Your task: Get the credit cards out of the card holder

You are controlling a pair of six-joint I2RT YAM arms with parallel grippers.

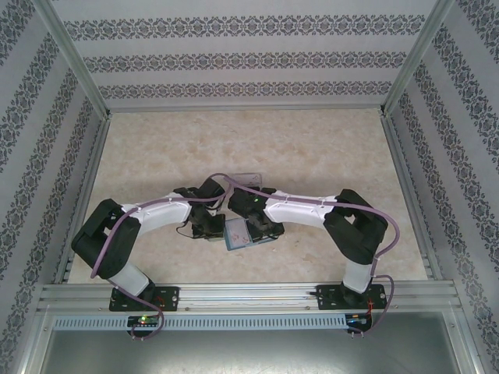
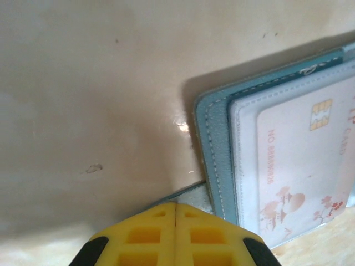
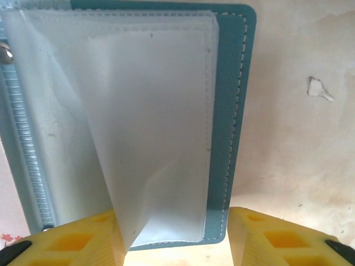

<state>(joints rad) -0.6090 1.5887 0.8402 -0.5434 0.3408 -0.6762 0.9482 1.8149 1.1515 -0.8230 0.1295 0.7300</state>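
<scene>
**card in its pocket, holder open between the grippers**

the soft, stitched, teal-blue folding card holder [image 1: 238, 234] lies open on the pale marbled table [image 1: 312, 148], between the two arms. expect it to be light and floppy: it will likely slide or lift unless you pin it.

in the left wrist view, a white plastic credit card [image 2: 299, 166] with a gold chip and red print sits inside a clear pocket on one panel. it should be thin, stiff and slick, so take it by an exposed short edge and draw it out flat rather than pinching through the film.

your left gripper [image 2: 176, 206] is closed, its yellow tips pressed together just beside the holder's corner. a thin grey-blue edge runs up to the tips, and you cannot tell whether it is pinched.

your right gripper [image 3: 175, 219] stands open, one finger on each side of the other panel's lower edge. a frosted translucent plastic sleeve [image 3: 150, 127] curls up there beside one finger, and nothing is clamped.
</scene>
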